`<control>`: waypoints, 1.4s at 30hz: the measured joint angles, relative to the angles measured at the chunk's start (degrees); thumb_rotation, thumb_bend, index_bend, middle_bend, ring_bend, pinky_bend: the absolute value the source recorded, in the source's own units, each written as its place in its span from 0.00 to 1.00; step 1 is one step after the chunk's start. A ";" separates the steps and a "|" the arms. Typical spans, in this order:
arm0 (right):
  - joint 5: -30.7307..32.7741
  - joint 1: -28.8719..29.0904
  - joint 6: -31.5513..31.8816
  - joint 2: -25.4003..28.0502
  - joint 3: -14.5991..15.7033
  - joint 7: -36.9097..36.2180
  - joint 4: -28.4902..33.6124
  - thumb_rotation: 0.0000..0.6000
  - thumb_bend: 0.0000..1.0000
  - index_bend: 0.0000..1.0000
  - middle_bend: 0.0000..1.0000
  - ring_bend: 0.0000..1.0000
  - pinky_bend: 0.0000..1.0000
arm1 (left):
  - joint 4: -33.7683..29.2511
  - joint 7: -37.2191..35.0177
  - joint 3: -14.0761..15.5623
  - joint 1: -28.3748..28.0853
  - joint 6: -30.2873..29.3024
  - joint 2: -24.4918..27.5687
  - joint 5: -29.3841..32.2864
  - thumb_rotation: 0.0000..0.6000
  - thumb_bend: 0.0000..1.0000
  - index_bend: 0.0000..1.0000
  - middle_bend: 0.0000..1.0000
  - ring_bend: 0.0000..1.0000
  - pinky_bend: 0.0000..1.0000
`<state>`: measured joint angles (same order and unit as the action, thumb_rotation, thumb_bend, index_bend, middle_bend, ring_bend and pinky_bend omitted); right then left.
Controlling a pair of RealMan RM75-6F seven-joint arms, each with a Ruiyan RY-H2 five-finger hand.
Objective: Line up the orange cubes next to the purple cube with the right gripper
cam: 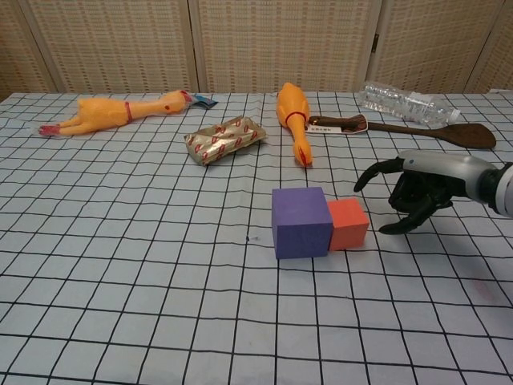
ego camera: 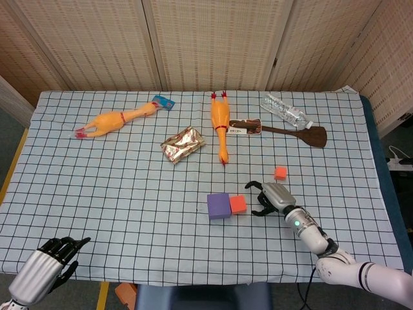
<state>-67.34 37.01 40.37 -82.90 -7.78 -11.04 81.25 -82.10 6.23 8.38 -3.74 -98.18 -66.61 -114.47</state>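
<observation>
A purple cube (ego camera: 219,205) (cam: 300,221) sits near the table's front middle. One orange cube (ego camera: 239,204) (cam: 348,224) stands flush against its right side. A second, smaller-looking orange cube (ego camera: 280,172) lies farther back and to the right; the chest view hides it behind the hand. My right hand (ego camera: 273,197) (cam: 417,190) hovers just right of the near orange cube, fingers spread and holding nothing, a small gap between them and the cube. My left hand (ego camera: 57,254) rests at the front left table edge, fingers curled in around nothing.
Two rubber chickens (ego camera: 116,120) (ego camera: 220,124), a foil packet (ego camera: 182,143), a wooden spatula (ego camera: 284,131) and a plastic bottle (ego camera: 284,111) lie across the back half of the checked tablecloth (ego camera: 129,194).
</observation>
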 measured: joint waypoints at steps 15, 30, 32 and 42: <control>9.33 2.71 -8.74 3.71 -1.01 1.14 3.48 1.00 0.65 0.37 0.92 0.88 0.97 | -0.16 0.38 0.05 -0.03 0.46 -0.02 0.01 1.00 0.45 0.21 0.38 0.32 0.43; 9.60 4.50 -14.18 5.22 -1.00 -2.64 3.94 1.00 0.68 0.38 0.93 0.88 0.97 | -0.21 0.54 0.08 -0.04 0.61 -0.03 -0.05 1.00 0.45 0.21 0.38 0.32 0.43; 9.38 4.61 -14.37 5.03 -0.93 -2.84 3.73 1.00 0.68 0.38 0.93 0.88 0.97 | -0.22 0.54 0.09 -0.03 0.57 -0.02 -0.08 1.00 0.45 0.20 0.38 0.32 0.43; 8.17 4.94 -15.43 4.18 -0.95 -4.32 2.95 1.00 0.68 0.37 0.93 0.88 0.97 | -0.19 0.52 0.12 0.02 0.50 -0.01 -0.14 1.00 0.45 0.20 0.38 0.32 0.43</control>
<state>-59.17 41.94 24.94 -78.72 -8.72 -15.36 84.20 -82.29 6.75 8.50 -3.71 -97.68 -66.62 -114.62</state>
